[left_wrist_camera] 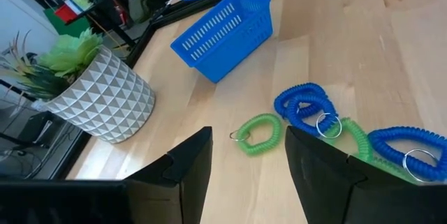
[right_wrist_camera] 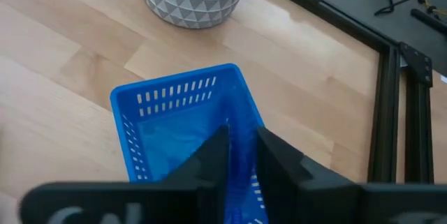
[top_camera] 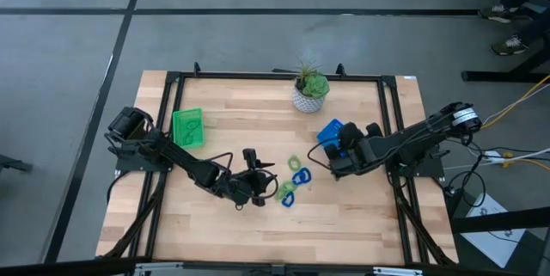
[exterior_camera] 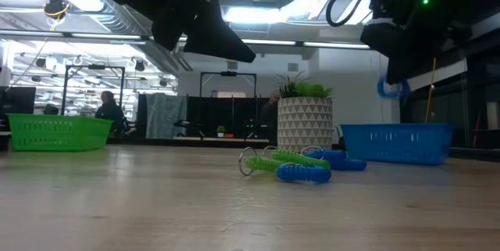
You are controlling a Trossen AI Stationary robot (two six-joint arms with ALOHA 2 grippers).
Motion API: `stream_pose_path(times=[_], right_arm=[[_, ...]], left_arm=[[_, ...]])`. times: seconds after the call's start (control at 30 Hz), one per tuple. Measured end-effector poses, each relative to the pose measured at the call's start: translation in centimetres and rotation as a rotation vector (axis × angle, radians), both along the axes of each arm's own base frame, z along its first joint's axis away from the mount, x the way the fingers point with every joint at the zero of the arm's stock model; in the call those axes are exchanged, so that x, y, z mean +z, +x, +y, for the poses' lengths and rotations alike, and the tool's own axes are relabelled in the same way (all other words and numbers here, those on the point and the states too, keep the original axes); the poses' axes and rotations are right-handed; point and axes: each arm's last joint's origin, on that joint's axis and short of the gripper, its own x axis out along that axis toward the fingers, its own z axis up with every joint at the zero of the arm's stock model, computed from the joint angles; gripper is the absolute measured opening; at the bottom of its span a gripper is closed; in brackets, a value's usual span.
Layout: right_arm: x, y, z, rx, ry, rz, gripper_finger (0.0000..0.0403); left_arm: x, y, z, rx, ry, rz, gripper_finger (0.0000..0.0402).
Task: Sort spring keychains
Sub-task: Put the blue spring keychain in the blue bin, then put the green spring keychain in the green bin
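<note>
Several spring keychains (top_camera: 294,183) lie clustered on the table (top_camera: 361,224) just in front of the plant pot (top_camera: 308,98), seen from above, between both arms. Low view: a blue keychain (exterior_camera: 393,88) hangs from the right gripper (exterior_camera: 394,75) over the blue tray (exterior_camera: 397,141); whether it's pinched, I cannot tell. Left wrist: left gripper (left_wrist_camera: 244,165) part open, a green keychain (left_wrist_camera: 260,134) lying crosswise between its fingers, bare wood around. Right wrist: narrow finger gap above the tray.
</note>
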Motion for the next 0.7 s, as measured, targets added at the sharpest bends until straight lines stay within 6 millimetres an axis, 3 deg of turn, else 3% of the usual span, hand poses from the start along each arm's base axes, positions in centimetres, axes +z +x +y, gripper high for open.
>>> stream_pose_path(times=[0.4,0.7], right_arm=[[0.0,0.1,0.0,0.009,-0.013,-0.012,0.019],[0.2,2.0,0.5,0.162,-0.074,-0.082,0.0209]], left_arm=[[0.0,0.2,0.3,-0.016,0.023,0.014,0.0177],[-0.1,0.7,1.0,-0.096,-0.121,0.025,0.0171]])
